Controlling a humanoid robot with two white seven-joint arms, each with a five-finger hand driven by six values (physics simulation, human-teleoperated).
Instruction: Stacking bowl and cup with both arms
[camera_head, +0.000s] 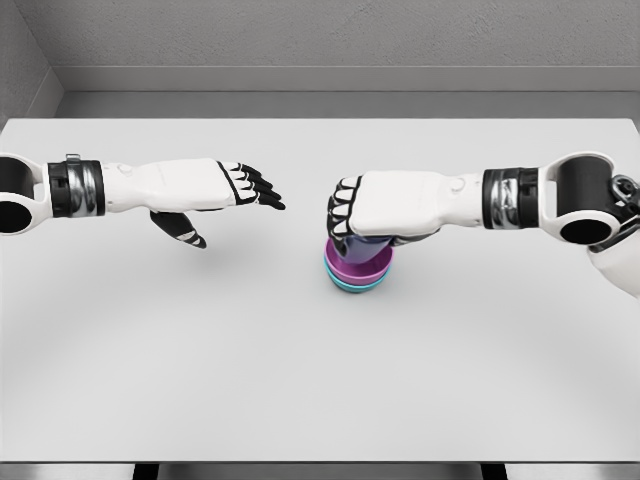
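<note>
The right hand (385, 212) has its fingers curled around a dark blue cup (362, 247), which is just above what looks like a purple bowl (356, 270) stacked on a teal one (352, 286). Well left of that stack on the white table (300, 380), the left hand (205, 190) hovers with fingers spread, holding nothing.

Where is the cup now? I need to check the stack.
Head view: the cup sits right of the table's centre, in the right hand, just above the bowl.
</note>
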